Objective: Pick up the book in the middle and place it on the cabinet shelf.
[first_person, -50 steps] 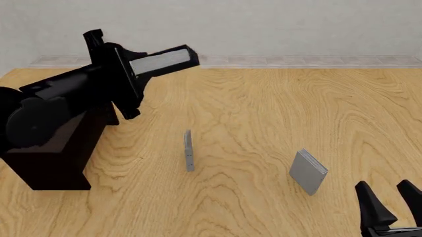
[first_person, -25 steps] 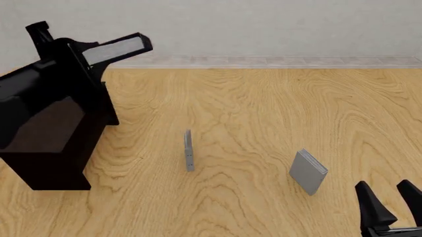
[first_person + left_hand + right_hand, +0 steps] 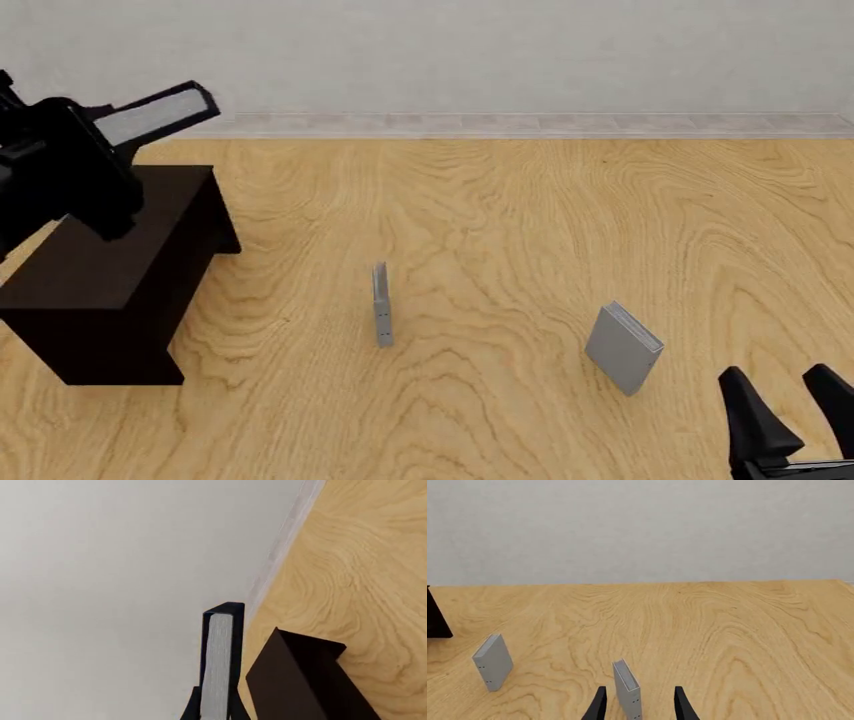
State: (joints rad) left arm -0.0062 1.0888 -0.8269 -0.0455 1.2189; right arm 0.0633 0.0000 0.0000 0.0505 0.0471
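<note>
Left gripper (image 3: pixel 94 150) raised at far left, fingers clamped; right gripper (image 3: pixel 798 415) low, jaws apart.

- no readable text, labels, brands or numbers anywhere
- black book (image 3: pixel 158 112) cover and page edges: blank
- thin grey book (image 3: pixel 382 304), light-grey book (image 3: pixel 623 348): small dark dots only, no lettering

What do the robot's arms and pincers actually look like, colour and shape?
Both are plain matte black, with no visible markings or cables. The left arm is chunky and blocky, built of boxy segments. The right gripper ends in two slim fingers, broad at the base and tapering to points like a pair of fangs. The left gripper shows only thin black finger edges.
</note>
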